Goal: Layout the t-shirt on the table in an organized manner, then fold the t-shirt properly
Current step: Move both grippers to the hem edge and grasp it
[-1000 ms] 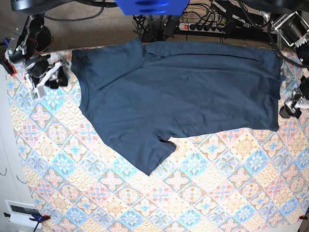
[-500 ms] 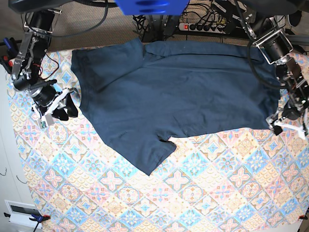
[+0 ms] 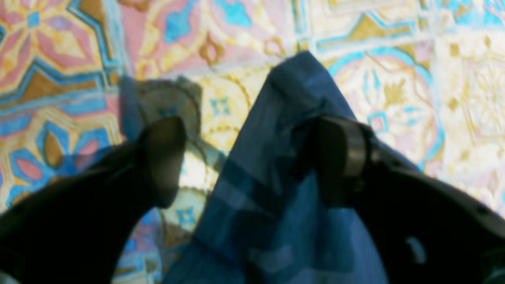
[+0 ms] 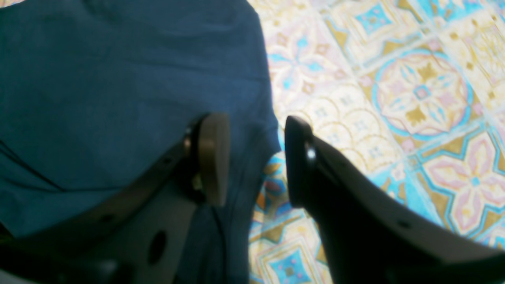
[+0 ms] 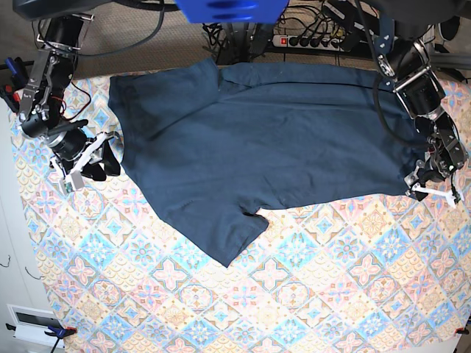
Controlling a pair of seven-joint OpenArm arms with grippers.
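Observation:
The dark navy t-shirt lies spread on the patterned table, one sleeve pointing to the front. My left gripper sits low at the shirt's front right hem corner. In the left wrist view its jaws stand apart with the t-shirt corner lying between them, against the right finger. My right gripper is at the shirt's left edge. In the right wrist view it is open, straddling the t-shirt edge, with table cloth showing in the gap.
A power strip and cables lie beyond the table's far edge, under a blue mount. The table's left edge runs close behind my right arm. A white box sits off the front left corner.
Both arms have swung in from the sides to the shirt. The left gripper came down onto the front right hem corner and its jaws have narrowed. The right gripper moved to the left edge.

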